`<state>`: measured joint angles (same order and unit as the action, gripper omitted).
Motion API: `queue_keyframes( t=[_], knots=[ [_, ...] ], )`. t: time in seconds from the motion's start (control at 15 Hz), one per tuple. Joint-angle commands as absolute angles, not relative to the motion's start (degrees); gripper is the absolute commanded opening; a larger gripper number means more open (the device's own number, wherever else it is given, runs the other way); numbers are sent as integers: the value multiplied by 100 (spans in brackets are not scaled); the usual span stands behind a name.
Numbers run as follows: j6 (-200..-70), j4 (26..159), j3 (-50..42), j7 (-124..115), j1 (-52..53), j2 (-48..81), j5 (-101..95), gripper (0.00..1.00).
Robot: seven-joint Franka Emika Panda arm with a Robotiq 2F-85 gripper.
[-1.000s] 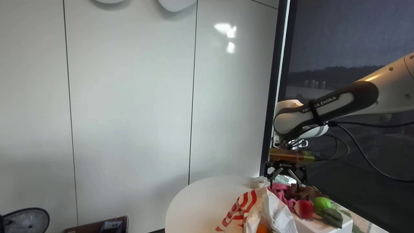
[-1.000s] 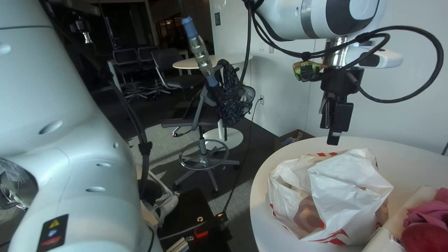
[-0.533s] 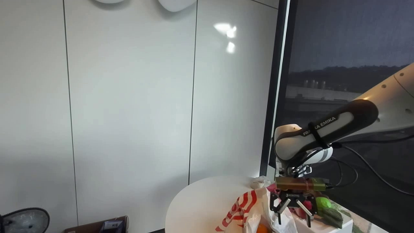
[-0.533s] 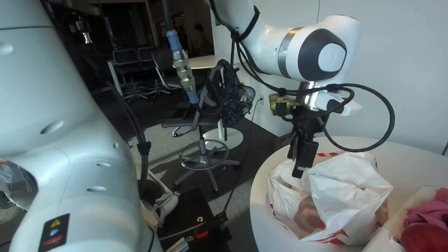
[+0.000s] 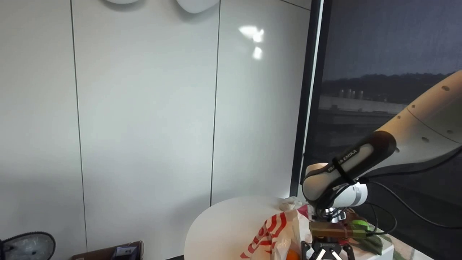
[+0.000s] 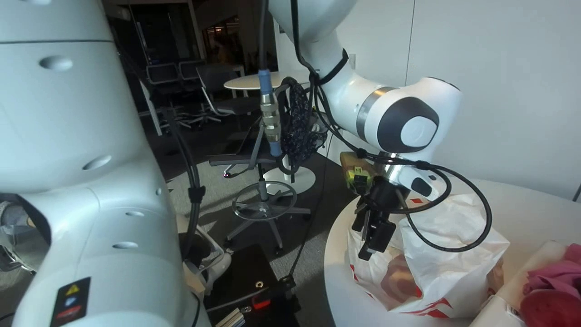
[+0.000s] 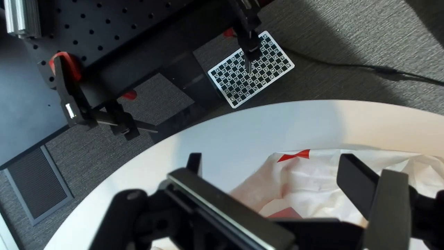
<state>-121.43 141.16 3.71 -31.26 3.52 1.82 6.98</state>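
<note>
My gripper (image 6: 370,250) is open and empty, tilted, at the near edge of a white plastic bag (image 6: 449,268) with red print. In the wrist view the fingers (image 7: 274,165) stand wide apart, with the bag (image 7: 312,177) below and between them. I cannot tell whether a finger touches the bag. A brownish round shape (image 6: 399,284) shows at the bag's side. In an exterior view the gripper (image 5: 326,254) is cut by the lower edge, beside the bag (image 5: 270,234) and an orange round thing (image 5: 292,255).
The round white table (image 6: 338,277) bears the bag. Beside it are a pink cloth (image 6: 558,274), a red round thing (image 6: 549,309), a green round thing (image 5: 361,224) and a white box (image 5: 379,252). A patterned board (image 7: 249,69) and clamps (image 7: 73,104) lie beyond the table edge.
The arm has come down and across from above the far side of the bag to its near side, and the gripper has tilted. The bag has not moved.
</note>
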Motion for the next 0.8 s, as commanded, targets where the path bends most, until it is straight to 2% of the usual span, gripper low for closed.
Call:
queue_keyframes(
  t=[0.0, 0.73],
  knots=[
    [-12743, 13920, 356, -2876, 391, 929, 795, 100],
    [-14497, 13249, -77, -2942, 654, 2356, 362, 100]
  ],
)
